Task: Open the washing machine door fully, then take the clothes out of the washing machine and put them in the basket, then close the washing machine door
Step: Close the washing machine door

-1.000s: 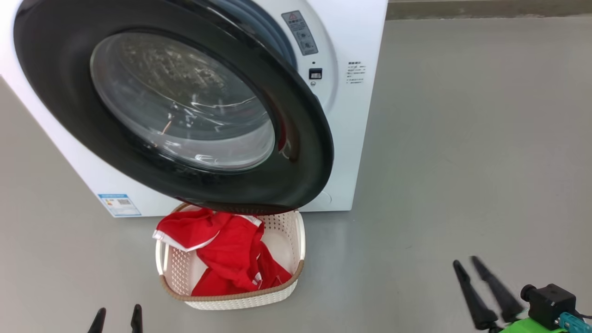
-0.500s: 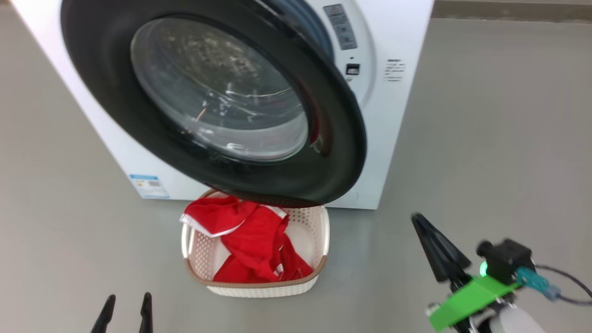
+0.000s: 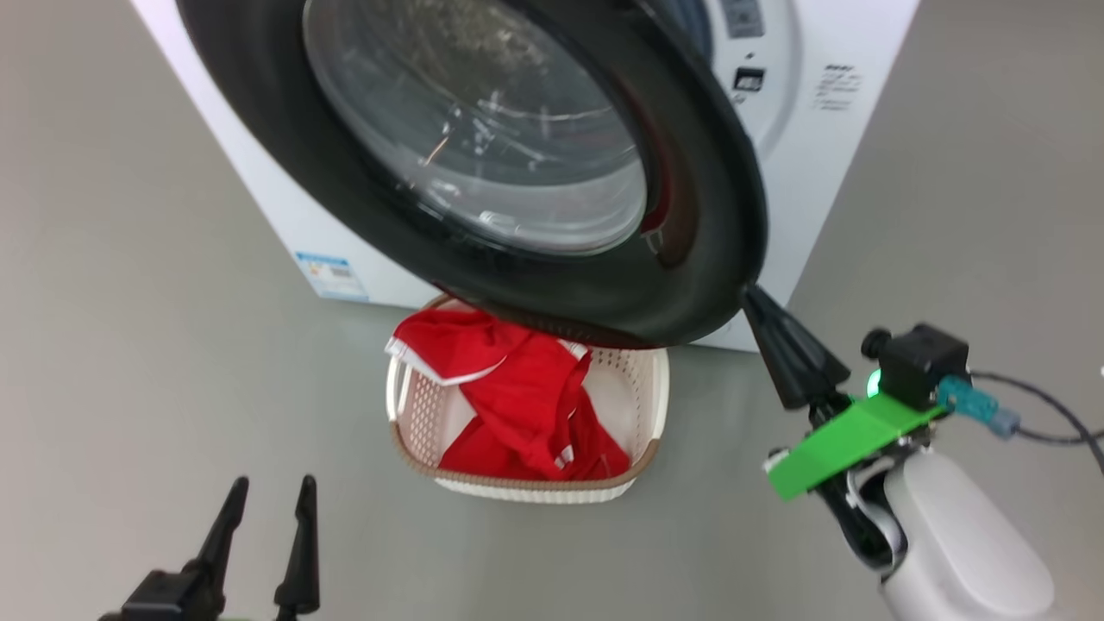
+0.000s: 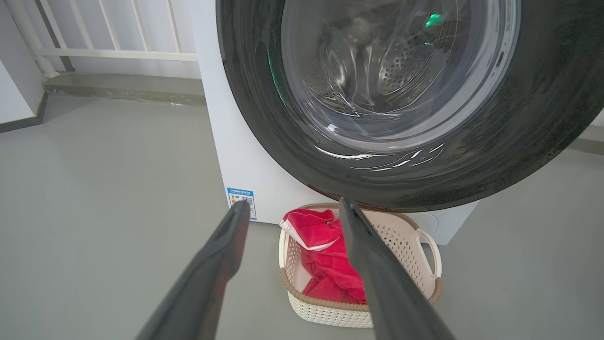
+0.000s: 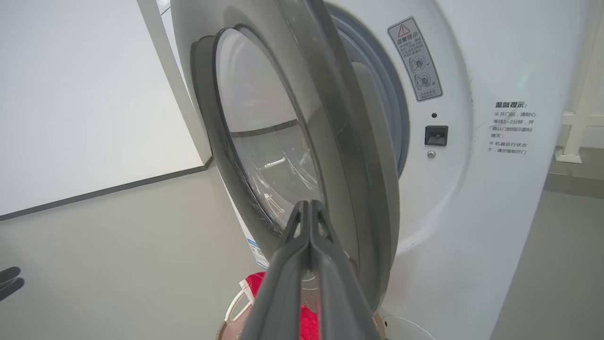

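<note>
Pointing up from the lower left of the head view, the left fingers (image 3: 302, 543) stand spread apart with nothing between them, over the grey floor (image 3: 129, 345). Right of them, at lower centre, the basket (image 3: 535, 490) sits on the floor just before the washing machine (image 3: 802, 198), with the red clothes (image 3: 526, 397) heaped inside it and draped over its far left rim. The washing machine door (image 3: 690, 172) hangs open across the upper centre, its black rim overhanging the basket's far edge. At the right, the right fingers (image 3: 789, 354) are pressed together on nothing, their tips at the door's lower right edge; whether they touch it cannot be told.
</note>
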Controlling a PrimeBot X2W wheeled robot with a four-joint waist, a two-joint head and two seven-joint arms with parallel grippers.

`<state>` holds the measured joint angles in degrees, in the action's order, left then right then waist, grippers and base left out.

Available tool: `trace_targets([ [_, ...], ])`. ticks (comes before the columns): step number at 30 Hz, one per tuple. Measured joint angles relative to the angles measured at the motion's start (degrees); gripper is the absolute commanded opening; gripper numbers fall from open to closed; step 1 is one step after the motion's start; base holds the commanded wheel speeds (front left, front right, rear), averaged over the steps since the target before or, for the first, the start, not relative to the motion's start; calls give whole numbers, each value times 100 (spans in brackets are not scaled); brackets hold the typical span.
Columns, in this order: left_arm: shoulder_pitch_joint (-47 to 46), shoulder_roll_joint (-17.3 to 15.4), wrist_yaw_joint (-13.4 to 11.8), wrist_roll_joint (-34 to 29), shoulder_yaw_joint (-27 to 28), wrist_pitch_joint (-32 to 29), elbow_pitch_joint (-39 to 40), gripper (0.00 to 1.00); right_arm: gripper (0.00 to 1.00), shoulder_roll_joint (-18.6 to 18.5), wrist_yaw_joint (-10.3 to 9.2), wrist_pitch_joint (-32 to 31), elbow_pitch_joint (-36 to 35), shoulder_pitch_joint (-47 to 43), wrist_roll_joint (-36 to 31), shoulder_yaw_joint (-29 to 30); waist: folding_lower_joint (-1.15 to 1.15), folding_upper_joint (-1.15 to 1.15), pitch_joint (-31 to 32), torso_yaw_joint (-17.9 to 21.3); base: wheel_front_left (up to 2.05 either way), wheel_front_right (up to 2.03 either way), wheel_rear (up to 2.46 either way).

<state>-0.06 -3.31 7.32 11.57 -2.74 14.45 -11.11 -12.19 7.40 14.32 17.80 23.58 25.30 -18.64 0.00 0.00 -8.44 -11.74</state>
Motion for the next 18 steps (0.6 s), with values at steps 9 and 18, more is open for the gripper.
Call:
trace_targets([
  [9, -199, 65, 0, 24, -118, 0, 8, 100, 0, 32, 0, 0, 300, 537, 56, -62, 0, 0, -335, -193, 0, 0, 0],
  [18, -389, 73, 0, 73, -215, 0, 88, 100, 0, 60, 2, 0, 449, 1006, 116, 232, 0, 0, -605, -274, 0, 0, 0],
])
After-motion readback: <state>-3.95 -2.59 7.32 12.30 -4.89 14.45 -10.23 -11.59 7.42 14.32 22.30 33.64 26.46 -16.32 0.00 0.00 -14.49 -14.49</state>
